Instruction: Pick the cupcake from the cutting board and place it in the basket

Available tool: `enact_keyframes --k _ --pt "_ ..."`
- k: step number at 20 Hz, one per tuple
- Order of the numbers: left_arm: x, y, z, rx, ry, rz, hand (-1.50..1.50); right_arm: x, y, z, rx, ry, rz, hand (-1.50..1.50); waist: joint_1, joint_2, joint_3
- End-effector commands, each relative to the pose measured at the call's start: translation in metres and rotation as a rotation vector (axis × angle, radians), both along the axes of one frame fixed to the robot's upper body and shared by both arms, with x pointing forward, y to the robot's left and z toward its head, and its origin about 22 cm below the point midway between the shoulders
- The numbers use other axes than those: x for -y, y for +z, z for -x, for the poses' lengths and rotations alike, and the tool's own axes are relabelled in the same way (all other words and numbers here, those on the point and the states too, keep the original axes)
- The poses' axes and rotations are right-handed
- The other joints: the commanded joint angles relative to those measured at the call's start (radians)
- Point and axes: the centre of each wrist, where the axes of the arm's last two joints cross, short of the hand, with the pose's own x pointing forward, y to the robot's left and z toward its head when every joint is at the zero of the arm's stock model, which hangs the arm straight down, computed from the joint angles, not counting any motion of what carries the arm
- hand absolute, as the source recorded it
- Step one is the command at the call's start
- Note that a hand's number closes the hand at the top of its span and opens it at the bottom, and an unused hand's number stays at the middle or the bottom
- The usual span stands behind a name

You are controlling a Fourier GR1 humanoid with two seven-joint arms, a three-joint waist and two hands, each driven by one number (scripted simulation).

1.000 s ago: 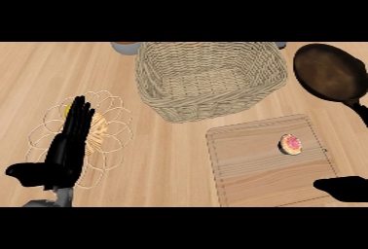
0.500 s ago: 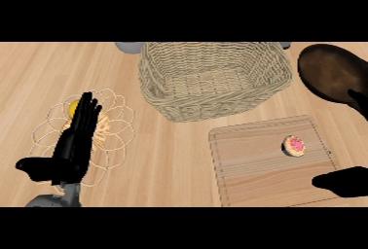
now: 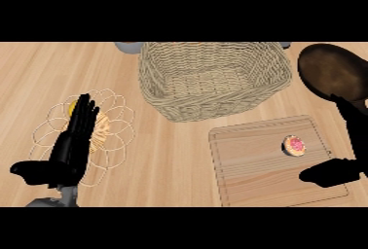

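on cutting board (image 3: 266,165), cupcake (image 3: 294,145), seemingly unlabelled

Pale wooden surface (image 3: 179,160) bearing a woven basket (image 3: 215,78) at centre, cutting board (image 3: 266,165) just below, dark pan (image 3: 334,73) at right, wire bowl (image 3: 108,133) at left.

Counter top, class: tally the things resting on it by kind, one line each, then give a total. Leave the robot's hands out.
Wicker basket: 1
Cutting board: 1
Cupcake: 1
Dark pan: 1
Wire bowl: 1
Grey item, cut off at the top edge: 1
Total: 6
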Motion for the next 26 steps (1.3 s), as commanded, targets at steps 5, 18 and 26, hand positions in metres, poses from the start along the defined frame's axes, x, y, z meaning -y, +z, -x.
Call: enact_keyframes --k 5,18,26 --pt "-0.007 0.010 -0.005 -0.009 0.013 -0.014 0.00 -0.010 -0.022 0.004 -0.070 -0.086 -0.001 -1.50 -0.006 -0.001 0.001" --pt "0.008 0.012 -0.002 0.005 0.004 0.000 0.00 -0.024 -0.067 -0.003 -0.063 -0.099 0.053 -1.50 -0.006 -0.001 0.001" --pt "-0.014 -0.002 0.000 -0.007 0.008 0.009 0.00 -0.008 -0.079 -0.038 -0.063 -0.112 0.043 -1.50 -0.003 0.000 0.001"
